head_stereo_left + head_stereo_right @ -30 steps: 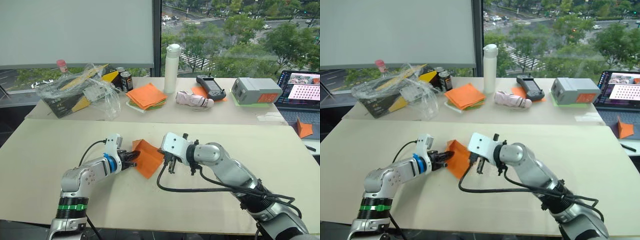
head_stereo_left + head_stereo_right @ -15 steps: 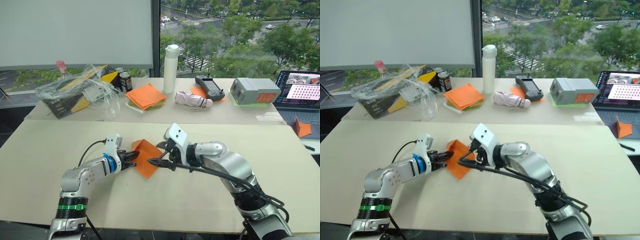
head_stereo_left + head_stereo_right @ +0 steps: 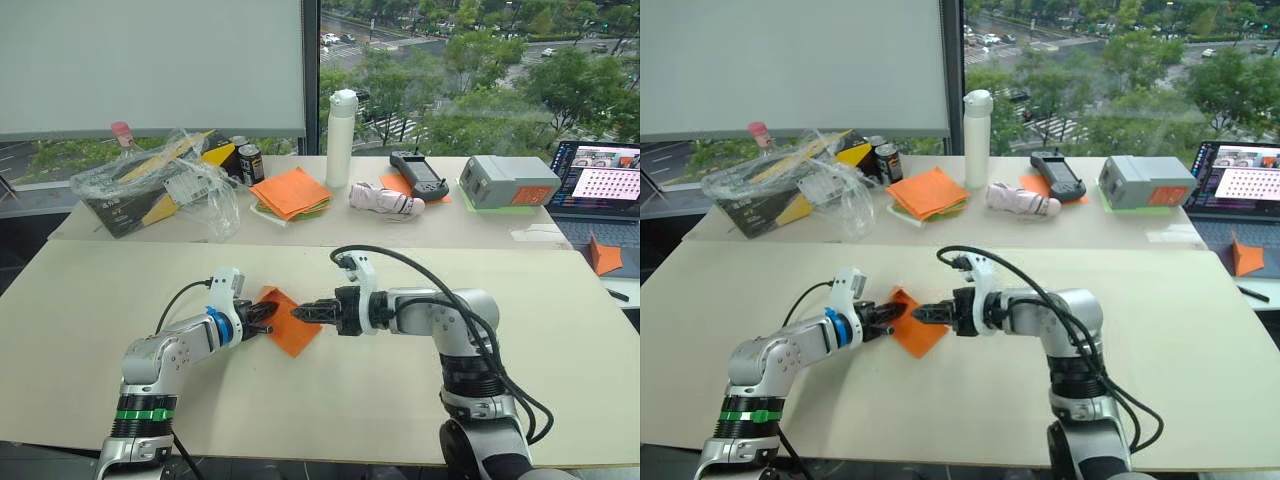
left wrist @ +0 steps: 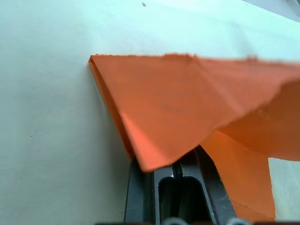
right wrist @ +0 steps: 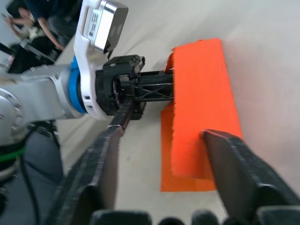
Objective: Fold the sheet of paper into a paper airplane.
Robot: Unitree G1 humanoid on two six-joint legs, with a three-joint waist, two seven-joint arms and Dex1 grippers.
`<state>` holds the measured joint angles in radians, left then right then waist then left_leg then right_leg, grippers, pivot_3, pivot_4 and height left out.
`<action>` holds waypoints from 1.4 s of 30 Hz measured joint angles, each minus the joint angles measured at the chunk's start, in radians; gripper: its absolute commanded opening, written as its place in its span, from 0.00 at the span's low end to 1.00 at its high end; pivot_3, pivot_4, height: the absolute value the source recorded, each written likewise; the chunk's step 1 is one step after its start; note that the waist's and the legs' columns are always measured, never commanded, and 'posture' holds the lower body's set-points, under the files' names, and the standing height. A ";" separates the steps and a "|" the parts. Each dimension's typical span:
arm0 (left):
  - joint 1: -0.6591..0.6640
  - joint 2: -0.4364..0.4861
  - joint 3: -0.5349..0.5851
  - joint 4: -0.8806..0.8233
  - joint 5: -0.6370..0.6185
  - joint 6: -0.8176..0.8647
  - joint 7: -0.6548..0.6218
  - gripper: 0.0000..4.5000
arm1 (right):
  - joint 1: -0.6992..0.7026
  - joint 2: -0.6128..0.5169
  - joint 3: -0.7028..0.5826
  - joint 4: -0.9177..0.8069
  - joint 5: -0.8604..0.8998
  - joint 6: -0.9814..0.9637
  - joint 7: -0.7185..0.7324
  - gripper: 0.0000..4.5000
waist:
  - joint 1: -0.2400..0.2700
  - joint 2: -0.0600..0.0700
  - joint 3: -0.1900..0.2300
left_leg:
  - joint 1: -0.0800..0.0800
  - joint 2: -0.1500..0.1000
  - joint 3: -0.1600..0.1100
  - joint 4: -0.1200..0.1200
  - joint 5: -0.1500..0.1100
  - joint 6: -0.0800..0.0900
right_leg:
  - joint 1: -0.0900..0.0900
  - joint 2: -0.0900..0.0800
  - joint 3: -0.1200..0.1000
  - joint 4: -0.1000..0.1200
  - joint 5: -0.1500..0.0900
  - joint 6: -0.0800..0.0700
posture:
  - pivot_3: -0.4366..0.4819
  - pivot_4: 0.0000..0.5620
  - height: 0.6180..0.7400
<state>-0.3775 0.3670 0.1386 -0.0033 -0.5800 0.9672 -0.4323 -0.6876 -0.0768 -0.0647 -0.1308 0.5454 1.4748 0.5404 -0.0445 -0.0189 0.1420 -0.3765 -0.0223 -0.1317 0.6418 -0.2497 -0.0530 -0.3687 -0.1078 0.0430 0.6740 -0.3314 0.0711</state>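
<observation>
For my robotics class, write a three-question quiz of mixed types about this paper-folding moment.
1. True or false: the left end effector is shut on the sheet of paper.
2. Multiple choice: the right end effector is (A) open, a finger on each side of the folded sheet, (B) shut on the white bottle, (C) resting on the laptop.
3. Fill in: the stack of orange and green sheets lies on the ____ table, beside the white bottle.

Key: 1 true; 2 A; 3 far.
</observation>
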 measured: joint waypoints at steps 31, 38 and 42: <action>0.009 0.000 0.000 -0.007 0.002 -0.005 0.001 0.00 | -0.072 0.147 -0.296 0.212 0.128 0.131 -0.262 0.45 | -0.003 0.001 0.000 | 0.000 0.000 0.001 0.000 0.000 0.000 | -0.001 0.000 0.001 0.002 0.000 0.000 | 0.48 0.27 1.00; 0.010 0.000 -0.001 -0.007 0.002 -0.005 0.001 0.00 | -0.083 0.166 -0.352 0.241 0.166 0.131 -0.348 0.01 | -0.003 0.001 0.000 | 0.000 0.000 0.001 -0.001 0.000 0.000 | -0.001 0.000 0.001 0.002 0.000 0.000 | 0.48 0.27 1.00; 0.010 0.000 -0.001 -0.007 0.002 -0.005 0.001 0.00 | -0.087 0.167 -0.359 0.247 0.181 0.131 -0.380 0.01 | -0.004 0.001 0.000 | 0.000 0.000 0.001 -0.001 0.000 0.000 | -0.001 0.000 0.001 0.002 0.000 0.000 | 0.48 0.27 1.00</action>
<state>-0.3677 0.3675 0.1379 -0.0103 -0.5775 0.9623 -0.4316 -0.7750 0.0899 -0.4241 0.1158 0.7266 1.6058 0.1606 -0.0481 -0.0182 0.1416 -0.3762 -0.0222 -0.1310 0.6412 -0.2498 -0.0529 -0.3698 -0.1078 0.0439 0.6762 -0.3314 0.0711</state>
